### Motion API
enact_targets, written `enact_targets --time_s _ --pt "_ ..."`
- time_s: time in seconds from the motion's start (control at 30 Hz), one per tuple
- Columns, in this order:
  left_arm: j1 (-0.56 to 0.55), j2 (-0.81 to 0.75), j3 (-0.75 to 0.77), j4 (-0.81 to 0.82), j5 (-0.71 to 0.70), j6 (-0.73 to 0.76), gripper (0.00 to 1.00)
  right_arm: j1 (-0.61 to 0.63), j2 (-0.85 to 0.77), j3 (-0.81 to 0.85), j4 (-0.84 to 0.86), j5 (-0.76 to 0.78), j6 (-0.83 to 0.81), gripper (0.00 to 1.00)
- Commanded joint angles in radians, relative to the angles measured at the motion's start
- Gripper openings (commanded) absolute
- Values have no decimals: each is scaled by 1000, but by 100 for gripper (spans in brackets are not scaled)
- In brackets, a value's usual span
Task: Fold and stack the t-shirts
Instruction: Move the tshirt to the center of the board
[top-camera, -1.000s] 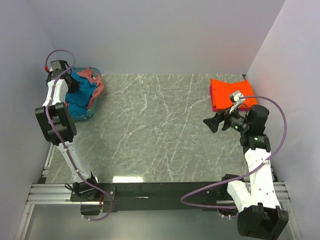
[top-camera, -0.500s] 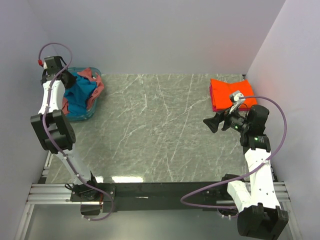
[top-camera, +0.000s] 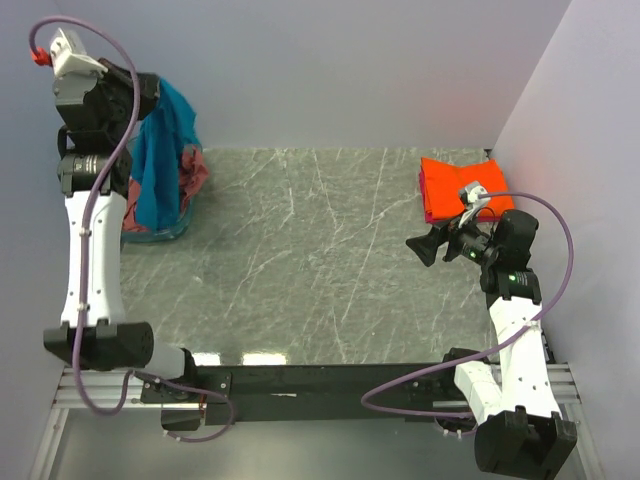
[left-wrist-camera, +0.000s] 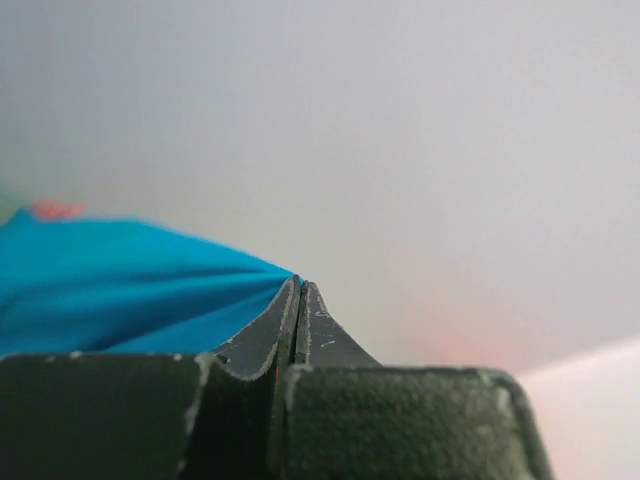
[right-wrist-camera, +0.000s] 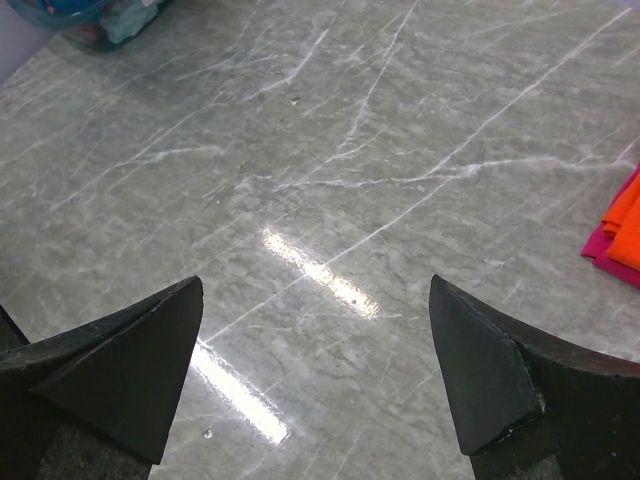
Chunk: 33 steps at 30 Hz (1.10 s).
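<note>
— Where's the left tool (top-camera: 148, 92)?

— Raised high, its jaws clenched on the plain teal-blue cloth t-shirt (top-camera: 158, 160). The shirt hangs below the tool, and its lower end reaches the teal plastic basket (top-camera: 160, 233).

— Anything else down there?

— A salmon-pink cloth t-shirt (top-camera: 194, 176) is draped on the basket's rim, below and right of that tool.

— And the right tool (top-camera: 425, 245)?

— Released, jaws spread wide over the bare grey marbled desk (top-camera: 300, 250), grasping nothing. The bright orange cloth t-shirt (top-camera: 462, 185) lies folded on the desk just behind that tool, not touching it.
</note>
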Motion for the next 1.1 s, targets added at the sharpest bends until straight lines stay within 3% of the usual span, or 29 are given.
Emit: enact_targets --time_s 0.0,0.37,0.53,0.83,0.93,1.07 --pt "-64 -71 80 129 26 -47 0 5 -16 33 26 -11 1 100" --pt "-290 -82 244 219 84 -114 0 -6 -17 32 27 -3 -7 100" --pt "-389 -54 237 258 133 -147 0 -8 -17 32 23 6 -12 100" --pt "-595 -48 64 278 205 -67 0 -21 -16 33 20 14 -19 100" --pt "-646 -75 -71 288 225 -47 0 -25 -13 35 17 19 -22 100" --pt "-680 -132 -382 342 239 -44 0 -23 -11 36 15 22 -25 100"
